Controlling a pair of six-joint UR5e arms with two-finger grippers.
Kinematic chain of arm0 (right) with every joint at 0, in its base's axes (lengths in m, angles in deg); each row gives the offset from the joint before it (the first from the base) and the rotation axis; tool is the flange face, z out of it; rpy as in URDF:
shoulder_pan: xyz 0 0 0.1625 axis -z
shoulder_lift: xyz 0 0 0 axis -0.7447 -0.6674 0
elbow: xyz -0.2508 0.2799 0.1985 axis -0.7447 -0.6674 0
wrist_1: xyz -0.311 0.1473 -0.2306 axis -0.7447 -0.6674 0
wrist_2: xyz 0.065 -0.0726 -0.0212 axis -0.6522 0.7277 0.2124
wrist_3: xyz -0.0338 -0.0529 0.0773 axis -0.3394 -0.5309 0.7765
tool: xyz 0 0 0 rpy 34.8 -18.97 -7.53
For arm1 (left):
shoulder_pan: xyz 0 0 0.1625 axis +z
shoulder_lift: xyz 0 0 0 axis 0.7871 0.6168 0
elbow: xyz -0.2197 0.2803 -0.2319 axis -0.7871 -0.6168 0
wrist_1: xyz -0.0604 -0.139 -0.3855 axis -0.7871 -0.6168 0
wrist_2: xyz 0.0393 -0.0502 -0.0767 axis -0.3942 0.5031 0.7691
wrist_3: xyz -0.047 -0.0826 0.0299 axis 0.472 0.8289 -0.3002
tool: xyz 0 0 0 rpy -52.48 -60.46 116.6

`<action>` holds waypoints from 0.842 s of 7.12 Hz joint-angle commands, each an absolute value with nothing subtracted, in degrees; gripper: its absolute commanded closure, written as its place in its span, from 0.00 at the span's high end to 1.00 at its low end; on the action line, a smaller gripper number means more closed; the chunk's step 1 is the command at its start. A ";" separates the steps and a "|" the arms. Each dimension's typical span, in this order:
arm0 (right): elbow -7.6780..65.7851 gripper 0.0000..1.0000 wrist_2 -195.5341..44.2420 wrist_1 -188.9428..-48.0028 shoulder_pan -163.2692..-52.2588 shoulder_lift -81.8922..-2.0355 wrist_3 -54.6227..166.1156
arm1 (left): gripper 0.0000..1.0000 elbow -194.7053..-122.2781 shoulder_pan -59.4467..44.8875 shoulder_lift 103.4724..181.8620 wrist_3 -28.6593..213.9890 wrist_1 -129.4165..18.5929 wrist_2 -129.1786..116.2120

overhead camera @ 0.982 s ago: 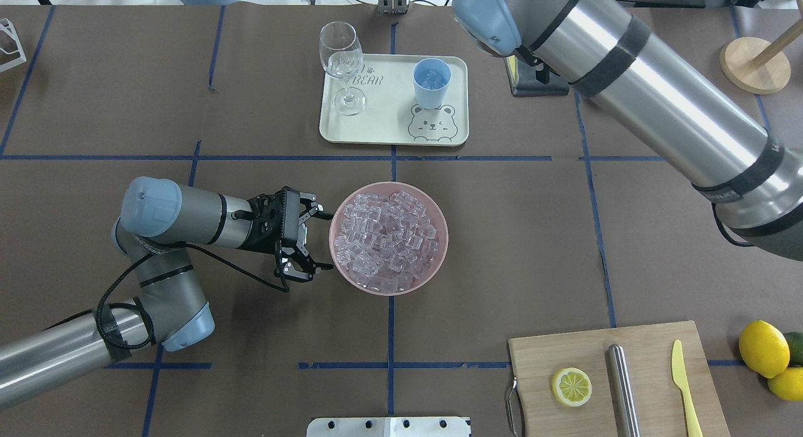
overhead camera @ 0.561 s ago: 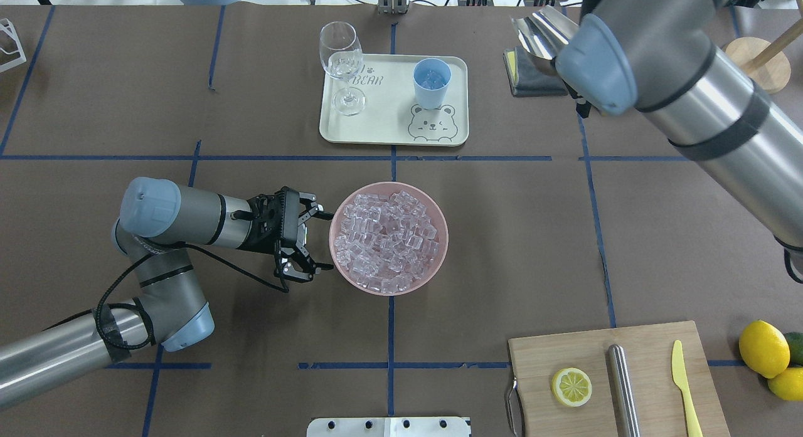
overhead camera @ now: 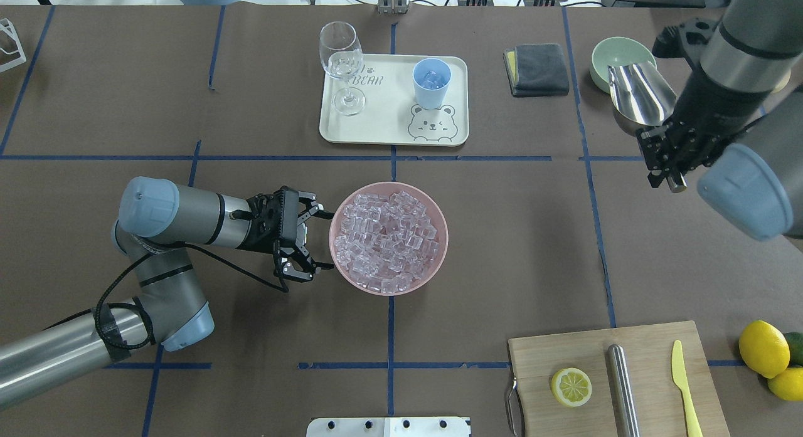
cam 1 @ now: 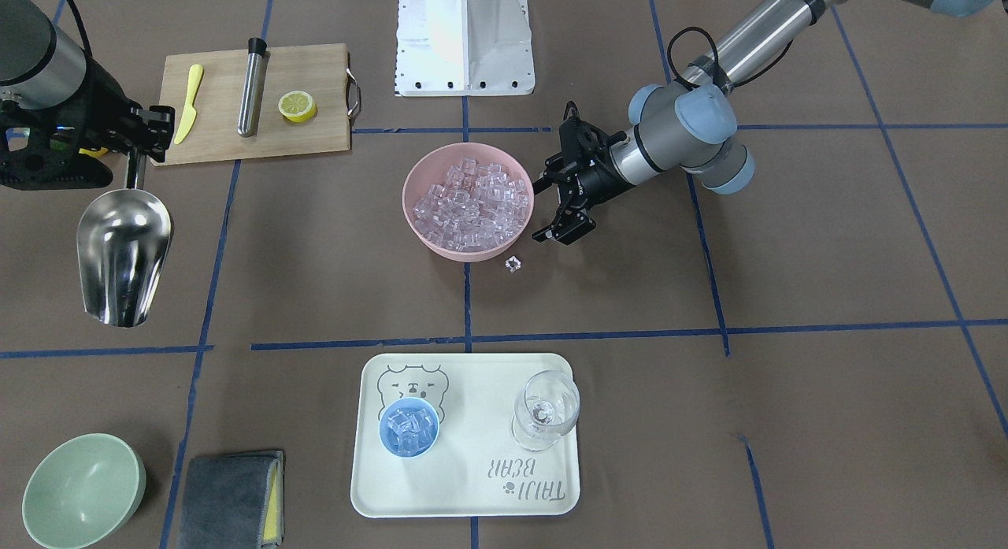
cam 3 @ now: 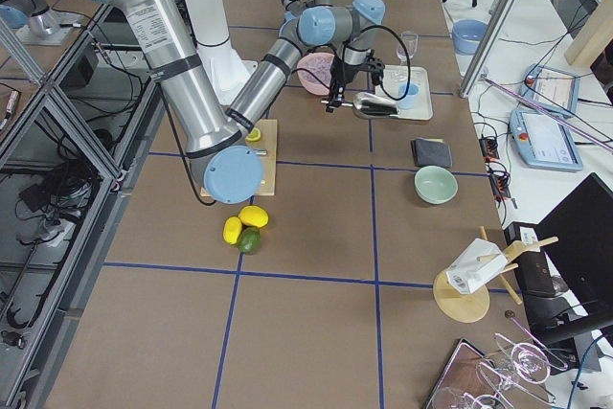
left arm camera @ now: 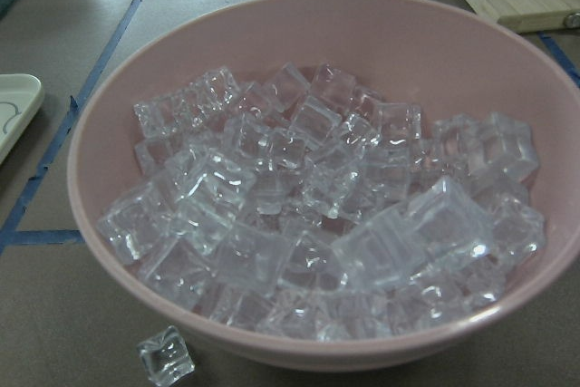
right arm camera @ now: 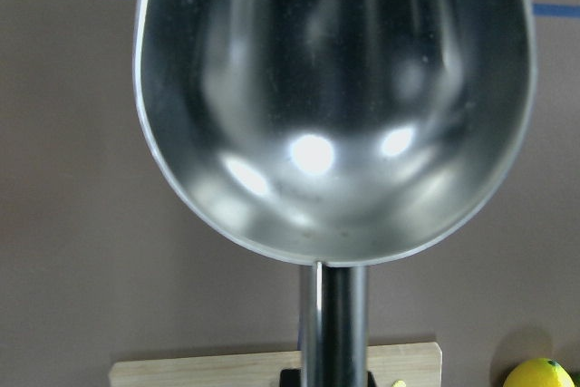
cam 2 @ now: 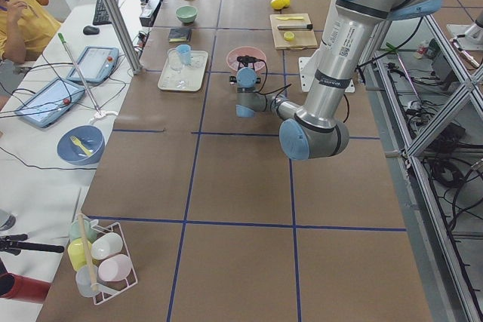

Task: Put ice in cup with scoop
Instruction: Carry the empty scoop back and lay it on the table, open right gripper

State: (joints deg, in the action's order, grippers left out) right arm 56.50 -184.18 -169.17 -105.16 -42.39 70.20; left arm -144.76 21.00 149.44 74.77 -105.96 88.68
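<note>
The steel scoop hangs empty above the table's right side, next to the green bowl; it also shows in the front view and the right wrist view. My right gripper is shut on its handle. The light-blue cup stands on the cream tray with some ice in it. More ice fills the pink bowl. One loose cube lies on the table beside that bowl. My left gripper is open and empty, just left of the pink bowl.
A wine glass stands on the tray's left side. A pale green bowl and a grey cloth sit at the back right. A cutting board near the front right holds a lemon half, a steel tube and a yellow knife. Lemons lie beside it.
My right arm has swung the scoop from near the grey cloth rightward and back toward me, next to the green bowl. The left arm has not moved.
</note>
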 commanded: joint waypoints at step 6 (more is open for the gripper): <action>48.67 0.00 -177.19 -115.60 -90.26 -70.68 95.55 | 1.00 -144.78 21.15 149.44 74.86 -106.12 88.61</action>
State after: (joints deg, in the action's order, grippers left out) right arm 51.56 -179.87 -122.47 -94.36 -70.11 89.74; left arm -144.73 21.13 149.44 74.86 -106.13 88.62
